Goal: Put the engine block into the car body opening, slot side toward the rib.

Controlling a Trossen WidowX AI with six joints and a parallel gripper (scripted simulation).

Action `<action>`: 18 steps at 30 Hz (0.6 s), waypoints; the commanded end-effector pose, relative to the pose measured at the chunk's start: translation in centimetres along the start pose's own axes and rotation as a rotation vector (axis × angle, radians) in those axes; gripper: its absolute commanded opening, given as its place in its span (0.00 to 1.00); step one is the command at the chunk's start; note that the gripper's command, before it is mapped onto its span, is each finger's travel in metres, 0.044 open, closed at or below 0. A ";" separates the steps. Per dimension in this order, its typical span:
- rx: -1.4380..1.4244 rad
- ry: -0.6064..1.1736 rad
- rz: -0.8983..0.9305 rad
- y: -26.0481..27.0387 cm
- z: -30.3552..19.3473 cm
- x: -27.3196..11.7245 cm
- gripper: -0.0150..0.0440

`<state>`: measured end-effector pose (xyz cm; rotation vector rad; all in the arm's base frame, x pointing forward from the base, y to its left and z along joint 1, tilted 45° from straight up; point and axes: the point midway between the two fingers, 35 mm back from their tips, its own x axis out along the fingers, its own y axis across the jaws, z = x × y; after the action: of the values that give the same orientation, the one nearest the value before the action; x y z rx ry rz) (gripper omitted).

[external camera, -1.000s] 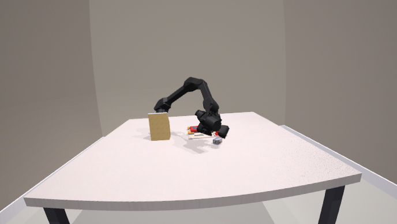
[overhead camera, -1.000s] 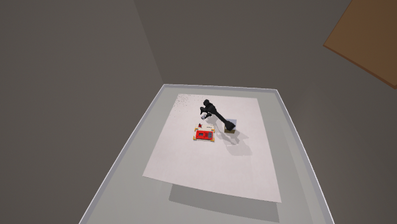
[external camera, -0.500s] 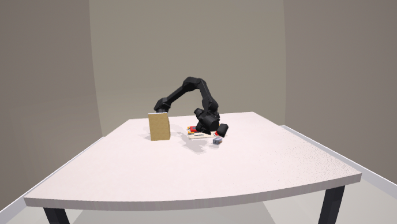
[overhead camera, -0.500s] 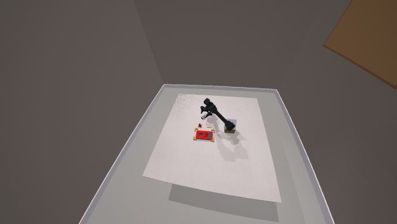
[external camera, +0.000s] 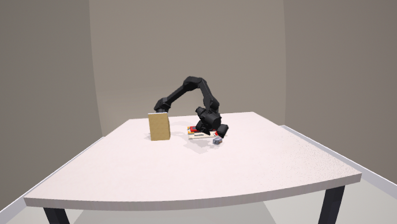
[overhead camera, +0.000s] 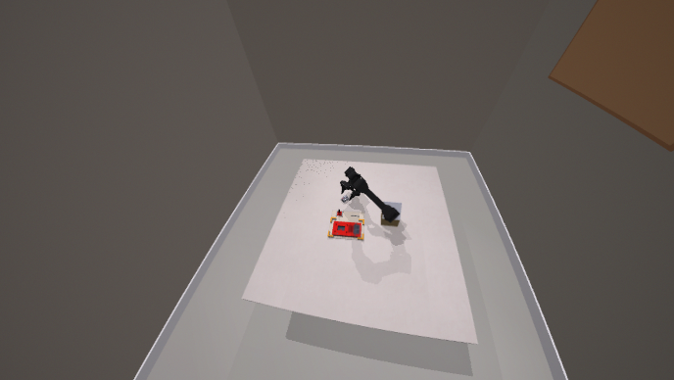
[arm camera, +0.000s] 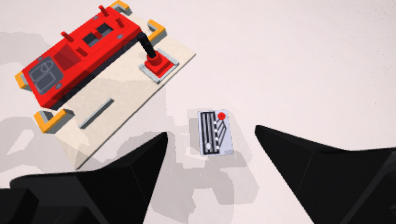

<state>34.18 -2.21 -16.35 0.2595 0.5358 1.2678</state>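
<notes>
The engine block (overhead camera: 345, 199) (external camera: 217, 141) (arm camera: 215, 132) is a small grey block lying on the table beside the base board, with dark stripes and a red dot on its upper face. My gripper (overhead camera: 347, 194) (external camera: 216, 134) (arm camera: 211, 132) is open and empty above it. In the wrist view the block shows between and beyond the two separated fingertips. The red car body (overhead camera: 347, 229) (external camera: 193, 129) (arm camera: 95, 60) sits on the cream board. Its dark opening (arm camera: 90, 40) has a red rib across it and holds no block. The block's underside is hidden.
Orange corner brackets (arm camera: 55, 121) stand around the car body. A red piece with an upright black lever (arm camera: 156, 65) stands in a grey square frame on the board (arm camera: 175, 47), at the edge nearest the block. A tan block (overhead camera: 390, 221) (external camera: 159, 127) stands near the arm's base.
</notes>
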 end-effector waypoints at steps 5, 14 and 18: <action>-0.005 0.264 0.043 0.2 1.3 0.2 1.00; -0.001 0.547 0.007 0.0 2.7 -0.2 1.00; -0.001 0.645 -0.029 -0.2 3.3 -0.6 1.00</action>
<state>35.52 -2.11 -14.08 -0.0951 1.0004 1.3477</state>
